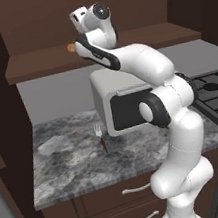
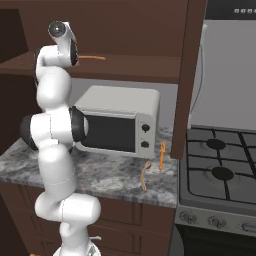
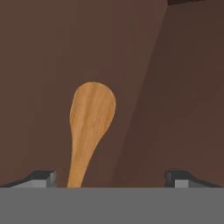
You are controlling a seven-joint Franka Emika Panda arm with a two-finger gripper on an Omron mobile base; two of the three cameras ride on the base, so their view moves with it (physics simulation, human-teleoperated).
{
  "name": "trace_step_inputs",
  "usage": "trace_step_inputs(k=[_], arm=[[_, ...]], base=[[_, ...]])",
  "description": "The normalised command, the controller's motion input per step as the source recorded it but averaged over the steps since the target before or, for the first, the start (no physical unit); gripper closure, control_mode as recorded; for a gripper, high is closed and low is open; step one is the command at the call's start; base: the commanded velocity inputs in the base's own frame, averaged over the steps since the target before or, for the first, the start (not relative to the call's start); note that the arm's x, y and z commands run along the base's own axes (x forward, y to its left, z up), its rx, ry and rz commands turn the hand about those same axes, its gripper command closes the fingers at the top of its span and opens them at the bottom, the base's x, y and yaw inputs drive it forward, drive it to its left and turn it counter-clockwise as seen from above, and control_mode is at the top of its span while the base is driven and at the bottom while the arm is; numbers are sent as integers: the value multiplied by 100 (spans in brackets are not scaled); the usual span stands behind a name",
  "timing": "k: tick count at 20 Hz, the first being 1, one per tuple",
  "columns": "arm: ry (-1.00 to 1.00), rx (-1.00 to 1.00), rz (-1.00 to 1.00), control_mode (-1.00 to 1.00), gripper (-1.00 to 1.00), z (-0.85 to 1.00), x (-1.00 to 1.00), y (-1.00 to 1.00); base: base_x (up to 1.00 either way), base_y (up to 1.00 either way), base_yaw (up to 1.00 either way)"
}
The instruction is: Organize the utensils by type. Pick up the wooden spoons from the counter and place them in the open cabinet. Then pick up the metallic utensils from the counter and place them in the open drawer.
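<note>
- Gripper [image 3: 112,178]: raised to the cabinet [image 2: 135,30] shelf; in the hand view its two finger tips stand wide apart, with nothing between them gripped
- Orange-tan wooden spoon [image 3: 89,127]: lies on the brown cabinet shelf, round bowl pointing away from the hand, handle running back between the tips but nearer the left one; its slim handle shows on the shelf in the right base view
- Paler wooden spoon [image 2: 144,175]: on the counter [image 1: 75,162], in front of the white microwave [image 2: 117,122]
- Orange-handled utensil [image 2: 162,156]: on the counter just beside the paler spoon, near the stove [image 2: 220,172]
- Fork [image 1: 101,135]: on the counter, left of the microwave, tines toward the wall
</note>
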Motion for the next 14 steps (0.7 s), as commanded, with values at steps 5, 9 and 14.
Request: trace_step_inputs(k=[5, 9, 14], arm=[[27, 0, 7, -100, -100, -10, -23, 0], [13, 0, 8, -100, -100, -3, -68, 0], [3, 0, 4, -100, -100, -9, -83, 0]], base=[[0, 0, 0], [0, 0, 0], [0, 0, 0]])
